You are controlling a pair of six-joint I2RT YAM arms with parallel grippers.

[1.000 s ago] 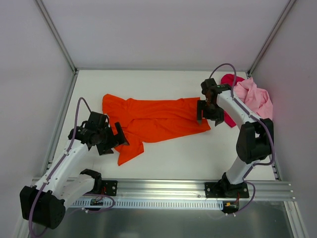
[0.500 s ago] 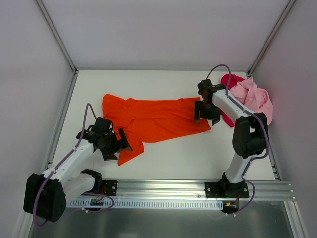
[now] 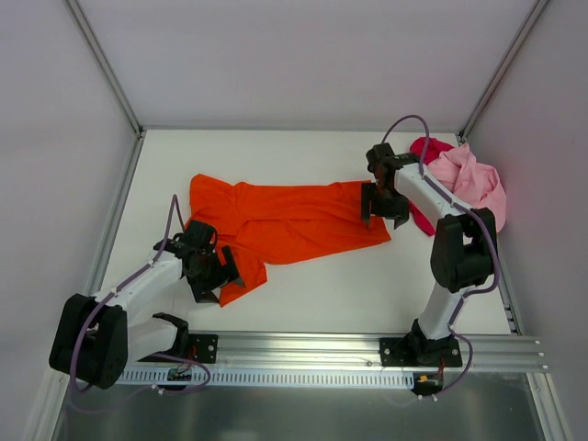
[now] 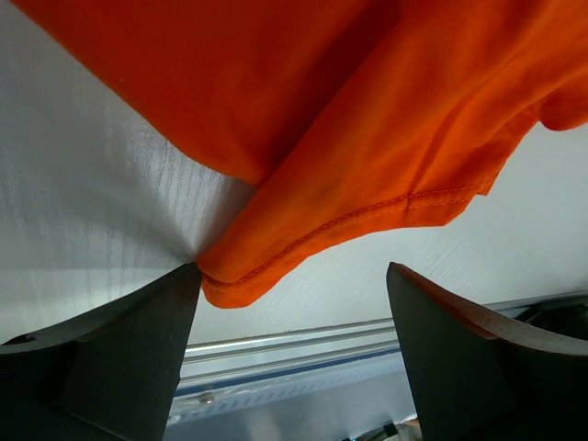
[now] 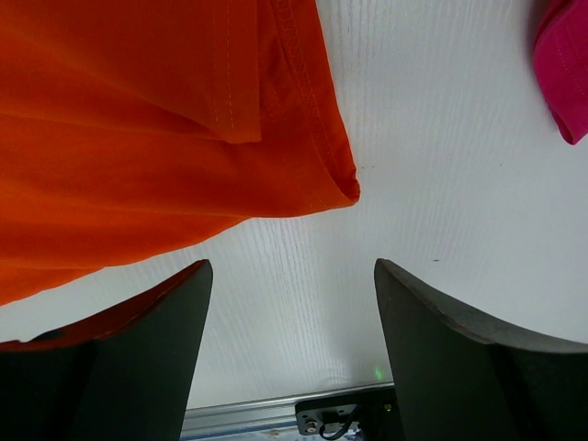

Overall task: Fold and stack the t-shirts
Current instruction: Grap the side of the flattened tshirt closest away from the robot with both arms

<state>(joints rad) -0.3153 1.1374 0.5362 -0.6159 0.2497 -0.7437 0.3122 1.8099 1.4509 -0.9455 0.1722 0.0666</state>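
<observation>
The white table [image 3: 303, 294] takes up most of the top view. The orange t-shirt [image 3: 285, 220] is the big thing on it, spread out sideways across the middle, kinda rumpled, with one flap hanging down toward the near-left. Over in the far-right corner the pink t-shirt [image 3: 473, 182] sits in a crumpled heap, and the red t-shirt [image 3: 427, 147] pokes out from under it on the left side, bunched up too. So nothing's folded or stacked.

The left gripper [image 3: 219, 280] is down at that near-left flap. Its wrist cam shows the claw spread wide, with the stitched hem of the orange shirt right at the tip of one finger [image 4: 119, 340] but not pinched.

The right gripper [image 3: 384, 213] is at the shirt's right edge, also gaping wide and holding nothing. The hem corner lies just ahead of the gap in its wrist cam.
</observation>
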